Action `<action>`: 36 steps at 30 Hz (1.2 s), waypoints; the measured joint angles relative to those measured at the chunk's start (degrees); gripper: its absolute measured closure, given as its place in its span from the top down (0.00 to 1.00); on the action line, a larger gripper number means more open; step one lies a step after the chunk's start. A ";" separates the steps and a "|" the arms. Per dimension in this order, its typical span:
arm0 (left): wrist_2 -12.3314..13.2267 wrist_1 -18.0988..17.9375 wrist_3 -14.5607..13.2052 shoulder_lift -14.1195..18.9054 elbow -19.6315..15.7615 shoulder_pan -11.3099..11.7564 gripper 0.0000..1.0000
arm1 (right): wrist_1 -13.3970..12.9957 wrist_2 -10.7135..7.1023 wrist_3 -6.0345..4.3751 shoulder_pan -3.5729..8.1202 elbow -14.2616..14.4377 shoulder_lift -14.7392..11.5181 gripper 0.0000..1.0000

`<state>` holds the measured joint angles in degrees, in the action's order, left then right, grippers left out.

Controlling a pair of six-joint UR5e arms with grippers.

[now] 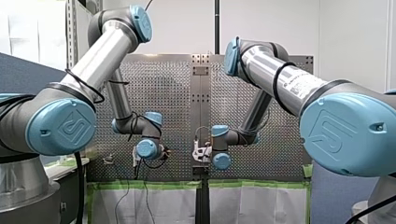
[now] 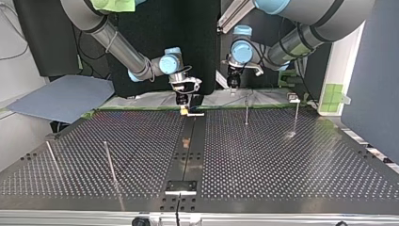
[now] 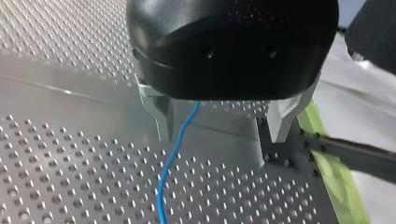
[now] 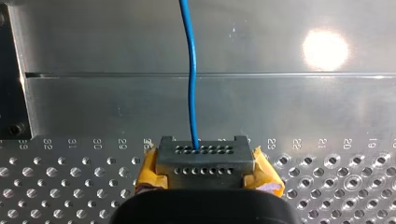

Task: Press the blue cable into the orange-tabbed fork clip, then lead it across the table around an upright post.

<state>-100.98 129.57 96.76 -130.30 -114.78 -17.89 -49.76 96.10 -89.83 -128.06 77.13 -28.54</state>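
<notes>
Blue cable (image 3: 169, 163) vanishes behind my left hand's (image 3: 222, 134) black body.

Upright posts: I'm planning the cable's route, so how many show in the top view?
4. At the top view's left, toward the near edge: outer post, inner post. At its right, by the far edge: middle post, corner post. Others may be hidden.

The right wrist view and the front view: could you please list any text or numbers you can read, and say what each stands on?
"32", "30", "29", then further along "22", "21", "20", "19": a row of numbers marked on the table; the others in the row are unclear.
Lettering on my right arm's tube: too small to read.
Maker's emblem on my left arm's blue joint cap: a sign, no letters.
</notes>
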 joint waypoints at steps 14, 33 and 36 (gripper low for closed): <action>-7.85 -0.16 -1.72 -0.59 2.43 -0.69 1.00 | 0.00 -0.05 0.08 0.03 0.00 0.02 0.00; -9.45 6.17 -1.93 -1.58 8.59 -0.82 1.00 | -0.02 -0.04 0.02 0.05 0.00 0.03 0.00; -9.30 7.54 -1.85 -2.88 9.84 -0.93 1.00 | 0.00 -0.06 0.04 0.05 0.00 0.04 0.00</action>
<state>-110.28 137.11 94.90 -133.18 -104.95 -18.81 -49.76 96.04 -89.79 -128.01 77.13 -28.50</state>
